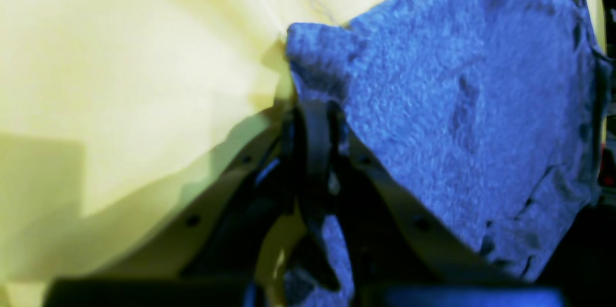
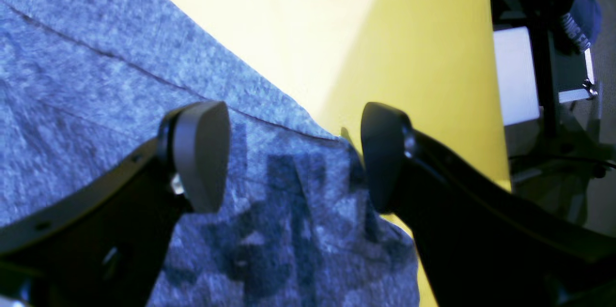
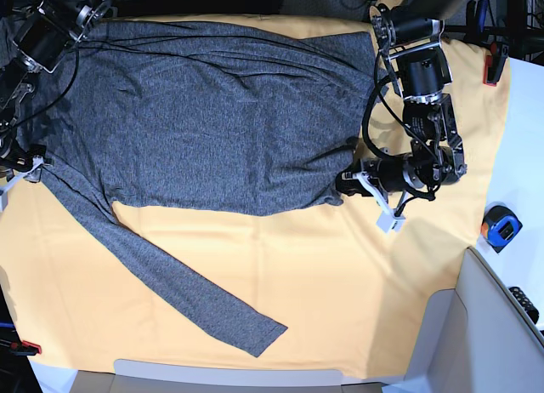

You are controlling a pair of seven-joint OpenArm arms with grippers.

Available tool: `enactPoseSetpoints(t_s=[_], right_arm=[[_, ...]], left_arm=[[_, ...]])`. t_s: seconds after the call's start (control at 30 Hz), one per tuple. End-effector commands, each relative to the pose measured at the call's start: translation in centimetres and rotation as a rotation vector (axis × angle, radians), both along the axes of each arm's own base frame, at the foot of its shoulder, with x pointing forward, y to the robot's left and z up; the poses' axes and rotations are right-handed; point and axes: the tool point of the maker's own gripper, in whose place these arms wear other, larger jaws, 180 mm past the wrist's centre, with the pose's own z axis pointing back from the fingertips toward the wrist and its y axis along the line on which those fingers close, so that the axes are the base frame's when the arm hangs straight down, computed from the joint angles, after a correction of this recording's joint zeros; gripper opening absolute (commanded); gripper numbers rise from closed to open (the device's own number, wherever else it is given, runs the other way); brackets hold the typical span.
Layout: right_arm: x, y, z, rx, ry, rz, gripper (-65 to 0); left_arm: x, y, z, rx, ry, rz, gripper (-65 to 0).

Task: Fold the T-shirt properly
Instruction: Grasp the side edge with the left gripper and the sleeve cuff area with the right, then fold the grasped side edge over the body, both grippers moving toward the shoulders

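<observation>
The dark grey long-sleeved T-shirt lies spread flat on the yellow-orange table cloth. One sleeve runs diagonally toward the front. My left gripper sits at the shirt's right lower corner. In the left wrist view this gripper is shut, with a fold of the T-shirt pinched between its fingers and bunched up beside them. My right gripper hovers open over a hemmed edge of the T-shirt, one pad above the fabric and the other above the cloth. In the base view this arm is at the far left edge.
A blue and orange tape measure lies off the cloth at the right. A red clamp holds the cloth's right edge and a red clip its front left. A pale panel stands at the front right.
</observation>
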Motion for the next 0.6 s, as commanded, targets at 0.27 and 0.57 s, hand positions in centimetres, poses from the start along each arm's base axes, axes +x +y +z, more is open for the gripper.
enactPoseSetpoints(t_s=[0.27,0.57], right_arm=[[2.8,-2.2,0.2,0.041,-0.098,-0.014,-22.6],[3.3,-0.8,-1.9,0.112,-0.045,0.081,-16.4]], left_arm=[[1.5,0.3,1.9,0.004,-0.069,0.007,-64.8],[1.0,0.1,1.4,0.006,-0.057,0.002,-64.8]])
